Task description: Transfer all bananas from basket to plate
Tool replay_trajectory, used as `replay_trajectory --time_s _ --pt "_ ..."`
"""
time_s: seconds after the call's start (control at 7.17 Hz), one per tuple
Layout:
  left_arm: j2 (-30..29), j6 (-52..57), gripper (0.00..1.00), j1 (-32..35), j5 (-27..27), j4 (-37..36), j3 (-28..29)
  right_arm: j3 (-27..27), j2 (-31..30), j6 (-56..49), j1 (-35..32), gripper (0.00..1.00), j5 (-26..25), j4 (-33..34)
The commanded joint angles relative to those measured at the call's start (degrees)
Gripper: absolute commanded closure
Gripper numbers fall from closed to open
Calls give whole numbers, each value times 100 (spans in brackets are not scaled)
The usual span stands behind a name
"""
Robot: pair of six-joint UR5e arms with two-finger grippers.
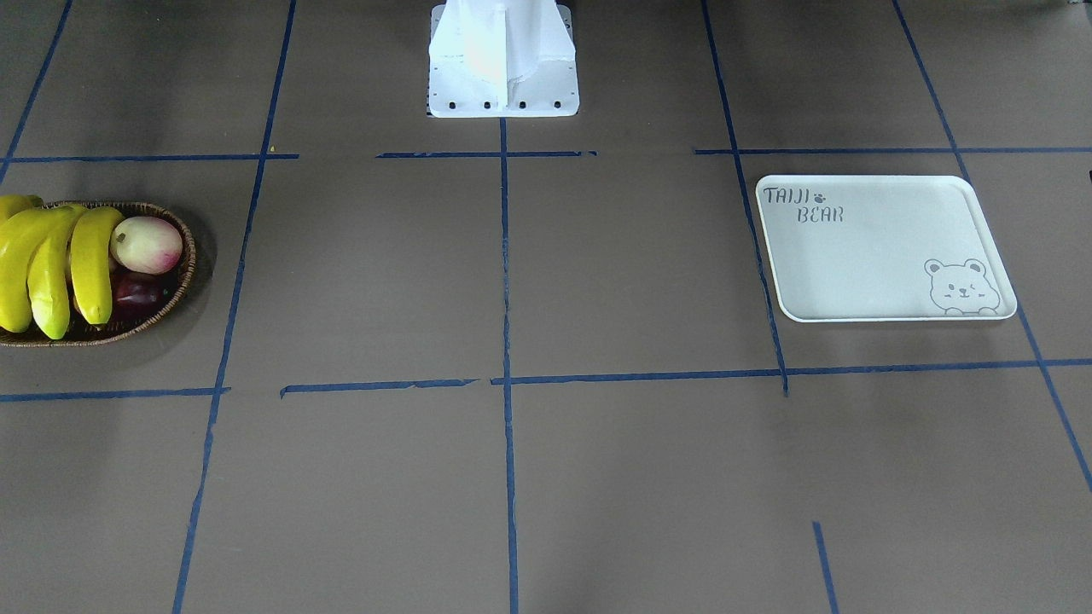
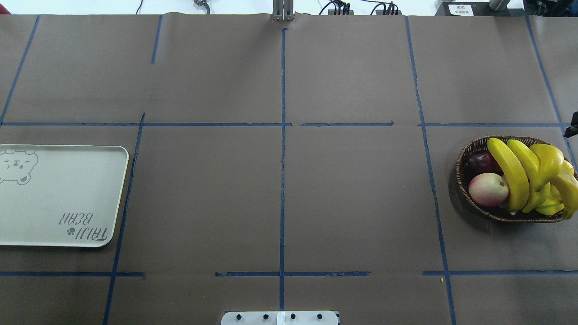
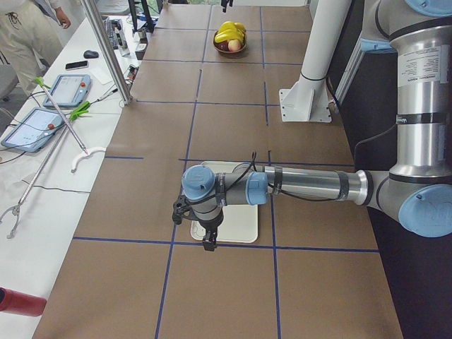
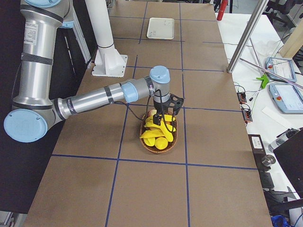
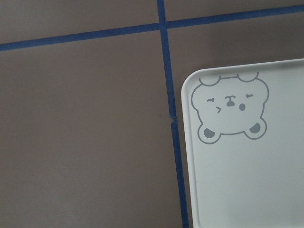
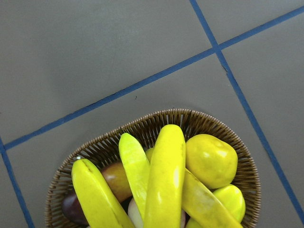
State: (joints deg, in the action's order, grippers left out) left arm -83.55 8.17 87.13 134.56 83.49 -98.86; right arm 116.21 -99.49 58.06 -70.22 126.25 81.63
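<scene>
Several yellow bananas (image 1: 51, 264) lie side by side in the brown wicker basket (image 1: 183, 256). They also show in the overhead view (image 2: 519, 180) and the right wrist view (image 6: 164, 180). The white plate (image 2: 58, 194) with the bear drawing lies far across the table and holds nothing. My right gripper (image 4: 162, 115) hangs just above the basket's rim (image 4: 158, 149); it is open. My left gripper (image 3: 207, 236) hovers over the plate's edge (image 3: 240, 229); it is open too. No fingers show in either wrist view.
A pink-white round fruit (image 2: 487, 189), a dark red fruit (image 2: 481, 161) and plump yellow fruits (image 6: 211, 159) share the basket. A white post stands at the table's edge, midway along it. A metal pole (image 3: 106, 49) and tablets (image 3: 67, 88) stand on the operators' side.
</scene>
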Motion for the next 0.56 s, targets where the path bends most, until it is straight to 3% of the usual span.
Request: replay_trajectory --time_s 0.0,0.42 --pt "5 0 0 -3 0 1 7 -370 -1 777 473 7 -241 -622" --pt "-3 -17 0 -3 0 1 -2 -432 -184 681 886 10 -653 -648"
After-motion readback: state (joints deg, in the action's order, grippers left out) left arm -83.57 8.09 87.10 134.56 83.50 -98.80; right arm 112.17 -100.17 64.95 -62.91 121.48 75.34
